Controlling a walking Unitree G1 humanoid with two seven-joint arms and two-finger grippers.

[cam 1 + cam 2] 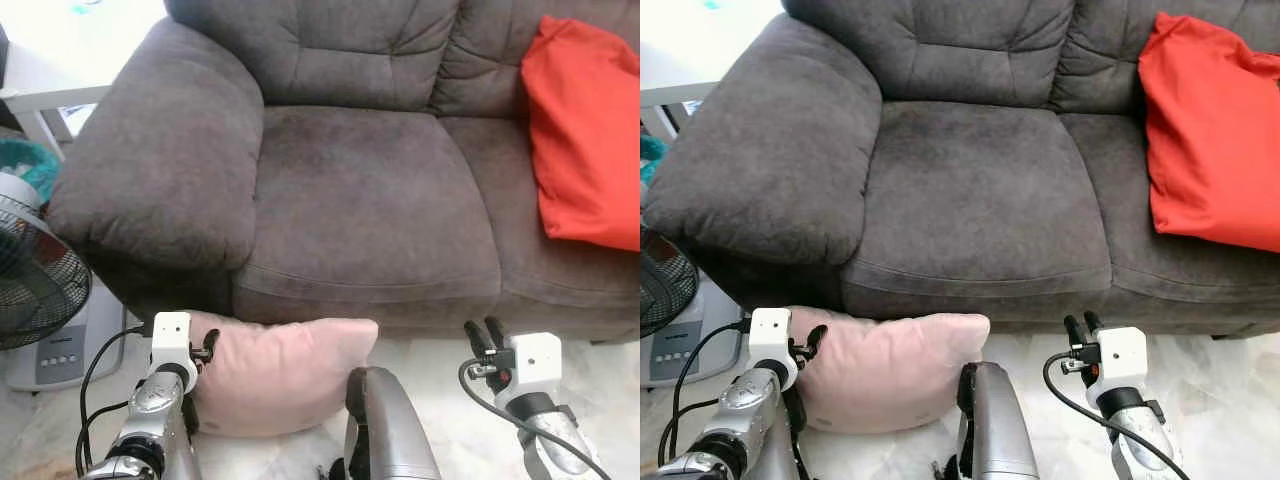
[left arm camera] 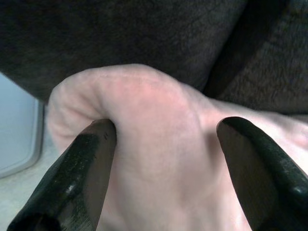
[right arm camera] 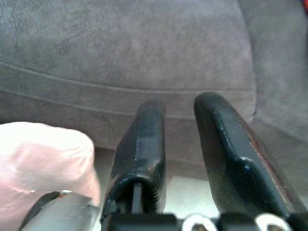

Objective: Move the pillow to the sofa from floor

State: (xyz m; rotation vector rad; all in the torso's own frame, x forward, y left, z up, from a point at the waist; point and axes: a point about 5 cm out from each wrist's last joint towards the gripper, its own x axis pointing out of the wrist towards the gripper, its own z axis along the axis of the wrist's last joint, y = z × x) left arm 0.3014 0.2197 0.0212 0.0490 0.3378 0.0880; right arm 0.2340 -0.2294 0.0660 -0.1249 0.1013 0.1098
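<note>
A pale pink pillow (image 1: 280, 375) stands on the floor against the front of the grey sofa (image 1: 370, 200). My left gripper (image 1: 207, 348) is at the pillow's left upper corner. In the left wrist view its fingers (image 2: 86, 163) are spread wide with the pink corner (image 2: 159, 144) bulging between them, one finger denting the fabric. My right gripper (image 1: 482, 330) hovers over the floor to the right of the pillow, in front of the sofa base. Its fingers (image 3: 144, 139) stand apart with nothing between them.
An orange-red cushion (image 1: 585, 130) leans on the sofa's right seat. The sofa's wide armrest (image 1: 160, 160) lies above my left arm. A fan (image 1: 30, 270) and a white table (image 1: 60, 60) stand at the left. Pale marble floor (image 1: 600, 370) lies before the sofa.
</note>
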